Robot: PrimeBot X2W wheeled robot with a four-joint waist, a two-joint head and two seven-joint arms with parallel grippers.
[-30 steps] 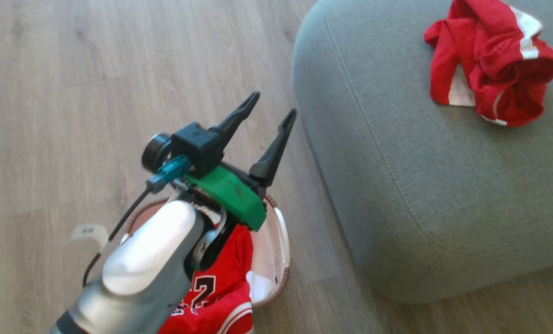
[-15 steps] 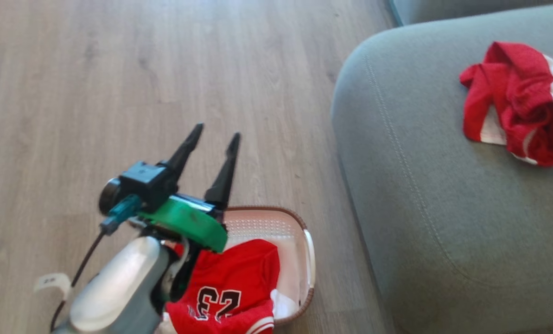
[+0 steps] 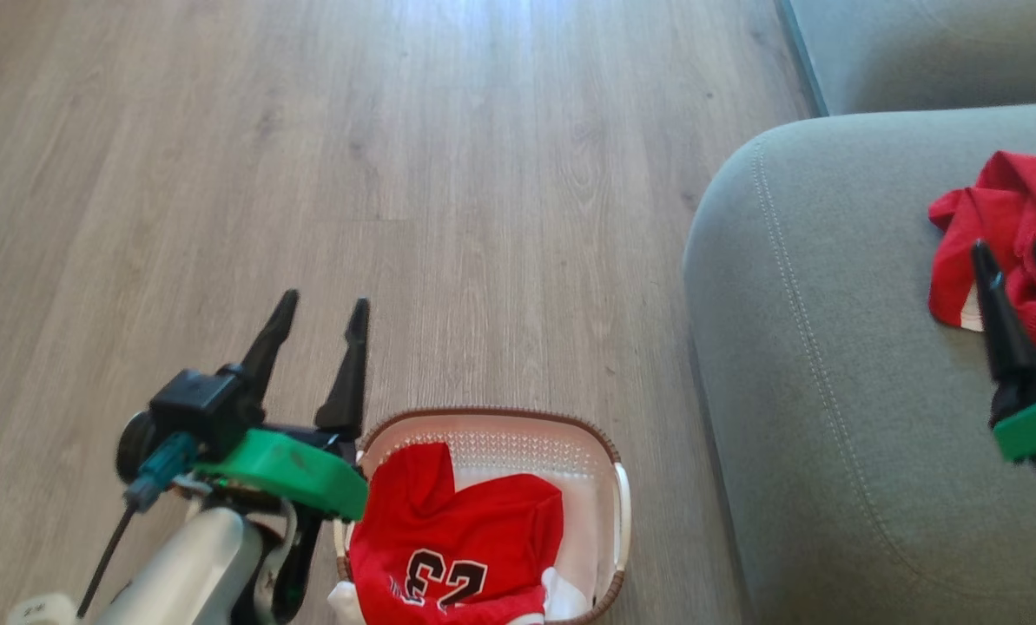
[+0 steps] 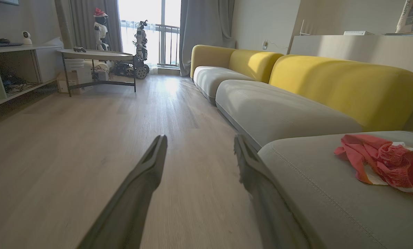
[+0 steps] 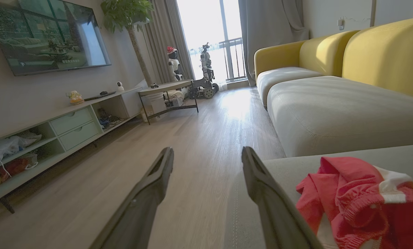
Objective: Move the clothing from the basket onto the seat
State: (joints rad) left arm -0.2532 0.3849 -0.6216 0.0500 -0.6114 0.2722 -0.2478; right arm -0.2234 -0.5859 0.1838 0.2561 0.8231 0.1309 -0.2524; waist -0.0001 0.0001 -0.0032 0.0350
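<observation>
Red jersey [image 3: 457, 538], numbered 23, lies crumpled in the basket [image 3: 491, 414] on the floor beside the seat [image 3: 830, 391], where another red garment [image 3: 1004, 208] rests. The fabric is probably light and limp, so a raised fold should be pinched. Left tool [image 3: 322, 308], open and empty, is level beside the basket. Right tool [image 3: 1011, 252], likewise open, is over the seat.

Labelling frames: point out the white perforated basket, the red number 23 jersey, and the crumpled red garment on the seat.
White perforated basket [image 3: 500, 443]: head view, back wall.
Red number 23 jersey [image 3: 478, 521]: head view, above the number.
Crumpled red garment [image 5: 355, 197]: right wrist view, middle folds.
</observation>
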